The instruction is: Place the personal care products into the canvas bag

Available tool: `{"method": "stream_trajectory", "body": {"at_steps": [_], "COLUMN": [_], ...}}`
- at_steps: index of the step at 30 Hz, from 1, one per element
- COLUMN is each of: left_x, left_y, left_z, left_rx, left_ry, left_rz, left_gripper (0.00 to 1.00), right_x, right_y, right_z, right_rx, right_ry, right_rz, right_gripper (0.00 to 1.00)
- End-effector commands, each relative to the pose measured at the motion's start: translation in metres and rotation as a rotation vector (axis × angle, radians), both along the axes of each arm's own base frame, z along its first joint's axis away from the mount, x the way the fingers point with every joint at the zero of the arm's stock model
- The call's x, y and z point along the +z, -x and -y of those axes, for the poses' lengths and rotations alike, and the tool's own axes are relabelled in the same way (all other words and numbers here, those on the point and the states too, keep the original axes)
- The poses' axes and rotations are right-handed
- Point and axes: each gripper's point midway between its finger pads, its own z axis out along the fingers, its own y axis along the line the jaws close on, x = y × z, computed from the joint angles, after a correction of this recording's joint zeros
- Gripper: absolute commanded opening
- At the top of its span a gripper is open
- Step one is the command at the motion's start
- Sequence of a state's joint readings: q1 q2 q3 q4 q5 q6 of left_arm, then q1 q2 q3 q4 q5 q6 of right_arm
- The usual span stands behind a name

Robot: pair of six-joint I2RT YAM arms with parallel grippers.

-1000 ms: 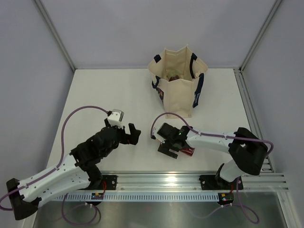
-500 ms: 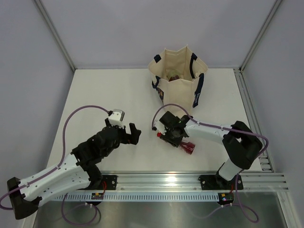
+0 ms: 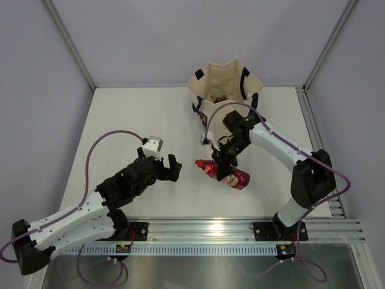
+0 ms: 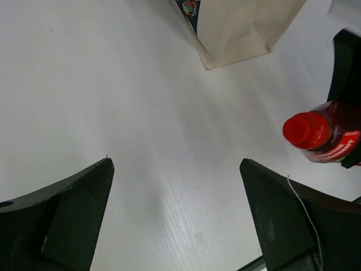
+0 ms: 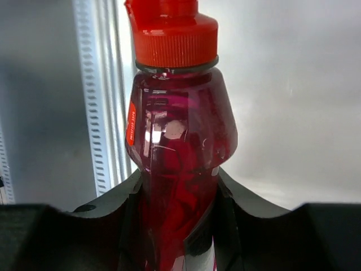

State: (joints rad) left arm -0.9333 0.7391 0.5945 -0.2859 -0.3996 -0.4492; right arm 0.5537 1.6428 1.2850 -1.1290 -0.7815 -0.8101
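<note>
Dark item (image 3: 221, 96) inside canvas bag (image 3: 226, 122)

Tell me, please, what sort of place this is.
Probably a lab robot test cell: plain grey walls, a white table, the left arm and right arm bolted to an aluminium rail.

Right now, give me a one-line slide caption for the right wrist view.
Right gripper shut on a dark red bottle, its red cap at the top of the view.
</note>
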Motion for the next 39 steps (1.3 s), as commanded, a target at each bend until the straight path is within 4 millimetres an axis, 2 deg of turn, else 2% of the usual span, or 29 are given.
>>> {"method": "stream_trajectory", "body": {"at_steps": [1, 2, 4, 5, 7, 8, 10, 11, 12, 13, 14, 15, 17, 18, 19, 20, 23, 24, 26, 28, 29, 31, 32, 33, 34, 35, 36, 37, 39], "left_x": [0.04, 0.04, 0.042, 0.043, 0.045, 0.045, 0.047, 0.047, 0.046, 0.047, 0.047, 0.046, 0.047, 0.048, 0.048, 0.049, 0.047, 0.046, 0.046, 0.045, 0.045, 0.044, 0.043, 0.044, 0.043, 0.042, 0.042, 0.04, 0.041], "left_y": [-0.01, -0.011, -0.011, -0.011, -0.012, -0.012, -0.013, -0.013, -0.013, -0.013, -0.013, -0.014, -0.014, -0.015, -0.015, -0.016, -0.017, -0.017, -0.017, -0.018, -0.018, -0.018, -0.019, -0.019, -0.019, -0.02, -0.021, -0.021, -0.023], "left_z": [0.011, 0.011, 0.011, 0.011, 0.011, 0.01, 0.01, 0.01, 0.009, 0.009, 0.009, 0.009, 0.009, 0.009, 0.008, 0.008, 0.007, 0.007, 0.007, 0.007, 0.006, 0.004, 0.003, 0.003, 0.003, 0.002, 0.002, 0.003, 0.003], "left_rx": [-0.001, -0.001, 0.001, 0.001, 0.004, 0.005, 0.008, 0.008, 0.01, 0.01, 0.011, 0.012, 0.013, 0.013, 0.015, 0.016, 0.023, 0.025, 0.027, 0.028, 0.031, 0.033, 0.039, 0.037, 0.039, 0.04, 0.04, 0.035, 0.035], "left_ry": [0.09, 0.093, 0.096, 0.098, 0.1, 0.101, 0.103, 0.103, 0.103, 0.104, 0.105, 0.103, 0.102, 0.101, 0.097, 0.096, 0.098, 0.096, 0.1, 0.096, 0.095, 0.091, 0.091, 0.093, 0.093, 0.093, 0.095, 0.095, 0.102], "left_rz": [0.08, 0.08, 0.083, 0.084, 0.086, 0.087, 0.089, 0.089, 0.09, 0.09, 0.091, 0.091, 0.095, 0.097, 0.098, 0.1, 0.1, 0.099, 0.099, 0.099, 0.099, 0.1, 0.101, 0.103, 0.103, 0.104, 0.104, 0.103, 0.107], "left_gripper": [0.99, 0.99, 0.99, 0.99, 0.99, 0.99, 0.99, 0.99, 0.99, 0.99, 0.99, 0.99, 0.99, 0.99, 0.99, 0.99, 0.99, 0.99, 0.99, 0.99, 0.99, 0.99, 0.99, 0.99, 0.99, 0.99, 0.99, 0.99, 0.99], "right_x": [0.083, 0.107, 0.126, 0.154, 0.17, 0.204, 0.216, 0.253, 0.25, 0.257, 0.282, 0.279, 0.288, 0.287, 0.277, 0.286, 0.275, 0.262, 0.246, 0.218, 0.204, 0.196, 0.171, 0.174, 0.149, 0.143, 0.141, 0.125, 0.111], "right_y": [0.013, 0.005, -0.013, -0.029, -0.062, -0.087, -0.128, -0.151, -0.177, -0.195, -0.216, -0.24, -0.279, -0.297, -0.31, -0.323, -0.352, -0.365, -0.372, -0.372, -0.364, -0.341, -0.329, -0.316, -0.307, -0.303, -0.297, -0.292, -0.287], "right_z": [-0.025, -0.03, -0.036, -0.042, -0.046, -0.045, -0.044, -0.037, -0.035, -0.031, -0.024, -0.018, -0.01, 0.001, 0.004, 0.006, 0.014, 0.018, 0.019, 0.016, 0.015, 0.006, 0.007, 0.007, 0.01, 0.015, 0.019, 0.024, 0.031], "right_rx": [0.063, 0.06, 0.022, -0.004, -0.082, -0.155, -0.25, -0.316, -0.373, -0.42, -0.482, -0.556, -0.676, -0.757, -0.794, -0.826, -0.907, -0.94, -0.942, -0.917, -0.891, -0.809, -0.769, -0.753, -0.758, -0.77, -0.781, -0.794, -0.808], "right_ry": [-0.305, -0.338, -0.365, -0.396, -0.391, -0.431, -0.432, -0.487, -0.474, -0.482, -0.527, -0.504, -0.52, -0.492, -0.472, -0.505, -0.482, -0.451, -0.413, -0.371, -0.342, -0.352, -0.315, -0.322, -0.281, -0.267, -0.254, -0.219, -0.169], "right_rz": [-0.101, -0.073, -0.065, -0.01, 0.038, 0.113, 0.16, 0.248, 0.269, 0.305, 0.388, 0.438, 0.541, 0.602, 0.617, 0.675, 0.749, 0.754, 0.744, 0.679, 0.632, 0.555, 0.488, 0.472, 0.414, 0.395, 0.387, 0.357, 0.321], "right_gripper": [0.0, 0.0, 0.0, 0.0, 0.0, 0.0, 0.0, 0.0, 0.0, 0.0, 0.0, 0.0, 0.0, 0.0, 0.0, 0.0, 0.0, 0.0, 0.0, 0.0, 0.0, 0.0, 0.0, 0.0, 0.0, 0.0, 0.04, 0.13, 0.18]}}
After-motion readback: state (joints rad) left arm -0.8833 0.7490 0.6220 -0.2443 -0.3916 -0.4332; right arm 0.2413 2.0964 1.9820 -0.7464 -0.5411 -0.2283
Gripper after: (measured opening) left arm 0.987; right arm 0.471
